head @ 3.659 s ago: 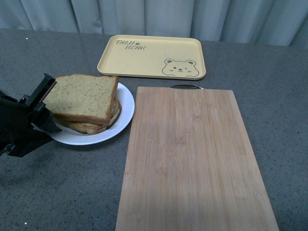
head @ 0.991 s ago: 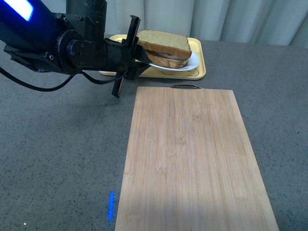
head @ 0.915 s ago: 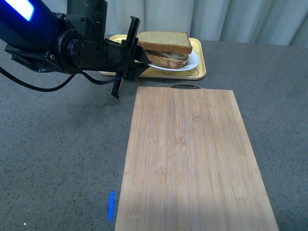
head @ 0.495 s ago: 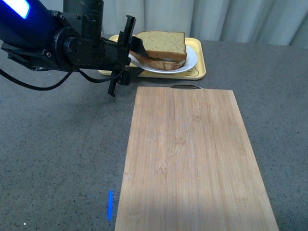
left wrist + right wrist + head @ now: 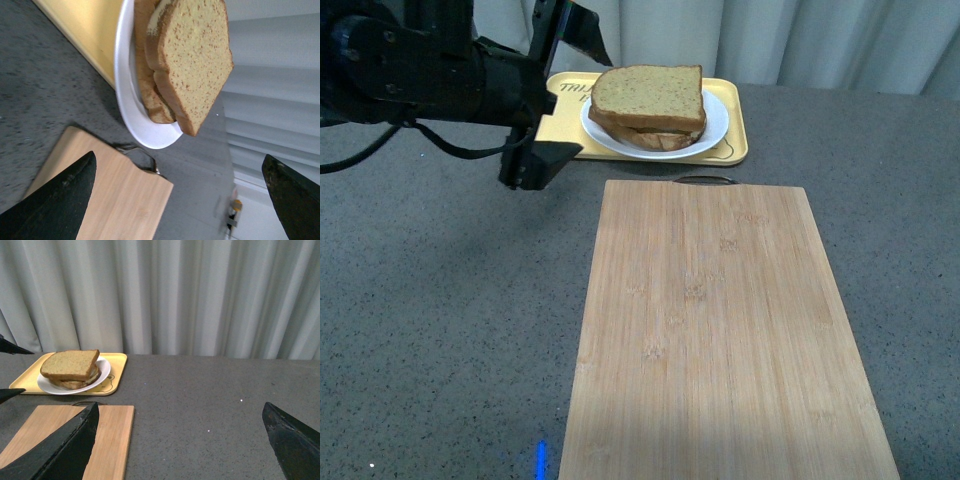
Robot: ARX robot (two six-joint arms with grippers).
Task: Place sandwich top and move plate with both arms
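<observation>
Released now, plate (image 5: 712,131) sits on tray (image 5: 735,140); lettering mostly hidden.

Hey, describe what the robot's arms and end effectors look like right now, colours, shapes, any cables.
In the front view only the left arm shows: a bulky matte black body with cylindrical joints and a thin black cable looping beneath it. Its end effector has flat, angular black fingers. The right arm shows only in its wrist view, where the right end effector appears as two dark, tapering fingers at the picture's corners.
</observation>
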